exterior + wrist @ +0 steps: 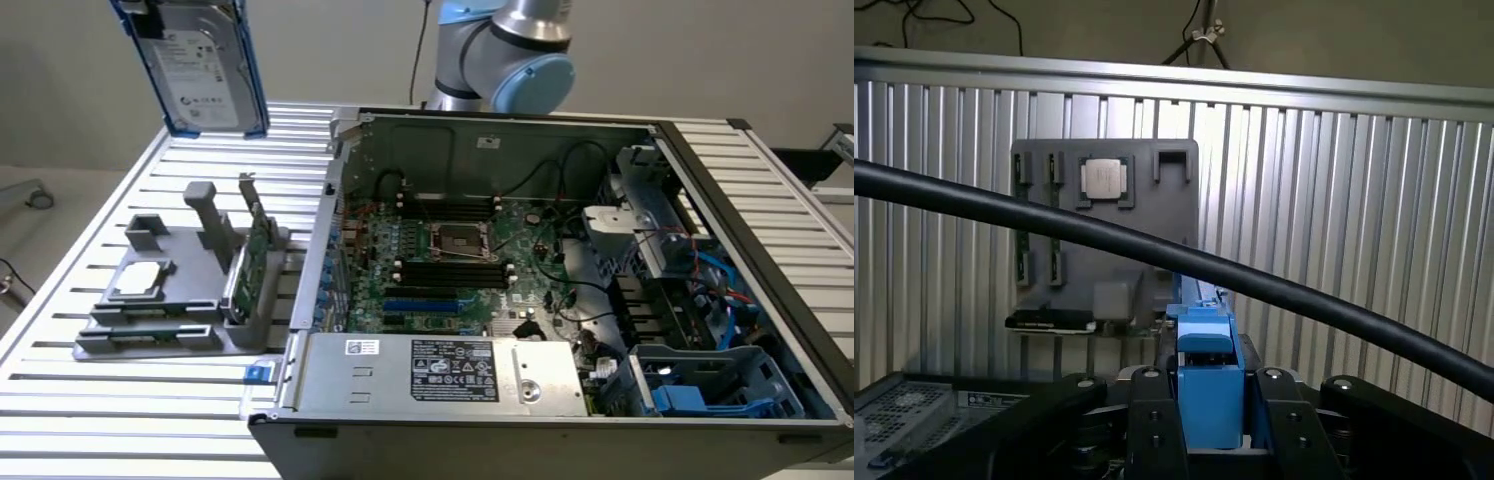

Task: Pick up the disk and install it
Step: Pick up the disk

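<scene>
Pick-up part done by the look of it; in the carry stage twd install. Pinched betw. the black two-finger gripper [1209, 418]: rectangular silver-grey metal hard disk w/ white label and bright blue plastic carrier rails [200, 65]. Clamped on the blue rail end, fingers [1154, 428] pressed to both sides, no gap seen in wrist view.

Hanging upright, label twd the exterior cam, high at exterior view's left, above the far corner of the ribbed aluminium table [107, 420], touching nothing else. Below it: grey plastic parts fixture [180, 290] w/ small square silver chip [142, 280] and thin green circuit card [248, 268].

Well apart, twd exterior view's right: open grey metal PC case [441, 150] on its side, w/ blue plastic drive bay [707, 390] in the near corner. Prob. the target slot, only a guess.

For install, as judged: a crossing over the case wall w/o snagging cables, disk turned to match the bay, rails squared up before any push. Risk: grip on one rail end only, so poss. swing or slip.
</scene>
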Available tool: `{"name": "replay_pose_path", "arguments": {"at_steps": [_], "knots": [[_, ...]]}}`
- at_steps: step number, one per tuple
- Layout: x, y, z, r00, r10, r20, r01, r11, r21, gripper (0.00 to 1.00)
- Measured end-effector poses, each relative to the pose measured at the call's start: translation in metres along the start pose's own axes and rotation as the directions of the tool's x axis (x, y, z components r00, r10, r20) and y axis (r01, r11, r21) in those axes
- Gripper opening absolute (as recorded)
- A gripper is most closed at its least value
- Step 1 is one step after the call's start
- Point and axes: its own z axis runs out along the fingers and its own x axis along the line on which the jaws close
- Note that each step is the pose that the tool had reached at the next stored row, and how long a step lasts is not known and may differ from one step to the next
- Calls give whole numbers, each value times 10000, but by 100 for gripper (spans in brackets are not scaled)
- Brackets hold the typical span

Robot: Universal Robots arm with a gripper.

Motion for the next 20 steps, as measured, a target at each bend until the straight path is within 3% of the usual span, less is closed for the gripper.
{"name": "replay_pose_path", "arguments": {"at_steps": [20], "knots": [[52,-904,-194,10000,-2,4,2,10000,-78,33]]}}
